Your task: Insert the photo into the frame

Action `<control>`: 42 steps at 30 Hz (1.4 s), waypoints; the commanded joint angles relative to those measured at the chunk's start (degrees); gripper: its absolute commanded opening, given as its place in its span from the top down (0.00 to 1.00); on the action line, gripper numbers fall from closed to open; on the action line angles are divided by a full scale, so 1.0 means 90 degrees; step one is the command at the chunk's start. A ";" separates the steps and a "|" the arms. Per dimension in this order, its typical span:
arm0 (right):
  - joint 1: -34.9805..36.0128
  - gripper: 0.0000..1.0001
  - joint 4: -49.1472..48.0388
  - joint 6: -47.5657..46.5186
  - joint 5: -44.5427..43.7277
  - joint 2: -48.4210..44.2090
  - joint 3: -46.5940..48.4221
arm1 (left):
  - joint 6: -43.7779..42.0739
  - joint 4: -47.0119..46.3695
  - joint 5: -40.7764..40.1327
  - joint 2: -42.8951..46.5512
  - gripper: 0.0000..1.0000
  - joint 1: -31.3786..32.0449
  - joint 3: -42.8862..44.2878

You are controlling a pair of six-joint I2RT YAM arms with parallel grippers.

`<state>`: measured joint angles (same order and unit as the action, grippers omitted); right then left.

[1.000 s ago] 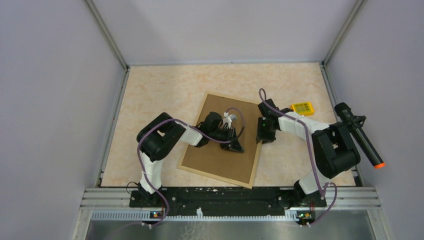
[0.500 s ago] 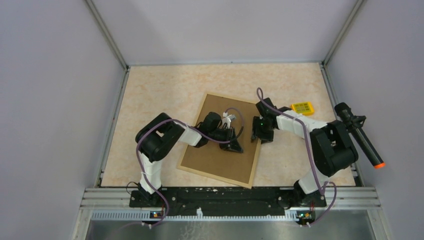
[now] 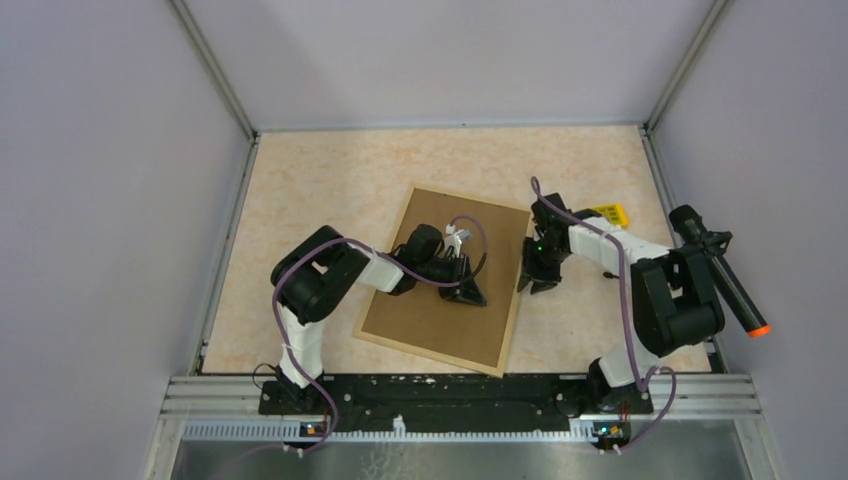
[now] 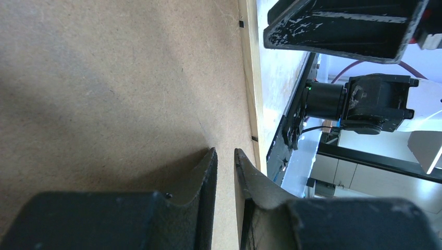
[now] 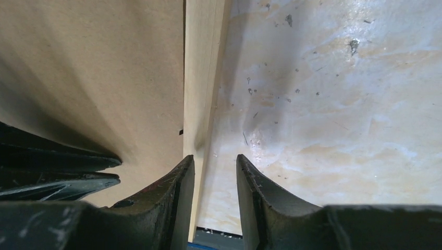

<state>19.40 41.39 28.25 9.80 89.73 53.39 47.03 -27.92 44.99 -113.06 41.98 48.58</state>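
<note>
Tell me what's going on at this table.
Two robot arms are working on the frame, which lies face down on the table, brown back up. The left gripper, slightly open, seems to press on that back near the frame's right rim. The right gripper, jaws slightly apart, sits at the outer edge of that rim. The photo is not visible.

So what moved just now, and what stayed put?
The right gripper swung a little to the right, by the frame's right edge; its arm now hides more of the yellow thing. Nothing visibly grabbed or dropped. The left gripper stayed slightly open, resting on the frame's brown back, and the frame didn't move.
</note>
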 commanded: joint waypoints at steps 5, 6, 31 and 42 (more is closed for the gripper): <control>0.0062 0.65 -0.0059 -0.0010 0.0002 0.0460 0.0384 | -0.0224 0.0580 -0.0215 -0.0124 0.75 0.0035 -0.0259; 0.0064 0.65 -0.0063 -0.0006 -0.0070 0.0528 0.0401 | -0.0230 0.0583 -0.0214 -0.0119 0.75 0.0040 -0.0259; 0.0083 0.69 0.0283 0.0197 -0.1342 0.1507 0.0793 | -0.0178 0.0361 -0.0127 -0.0143 0.75 0.0031 -0.0365; 0.0674 0.69 0.0163 0.0705 -0.2323 0.2672 0.1144 | -0.0194 0.0367 -0.0068 -0.0139 0.75 0.0033 -0.0355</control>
<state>23.40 50.35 32.25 3.55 104.47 66.15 47.09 -29.85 45.63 -113.08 41.98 47.53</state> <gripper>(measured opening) 0.311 0.249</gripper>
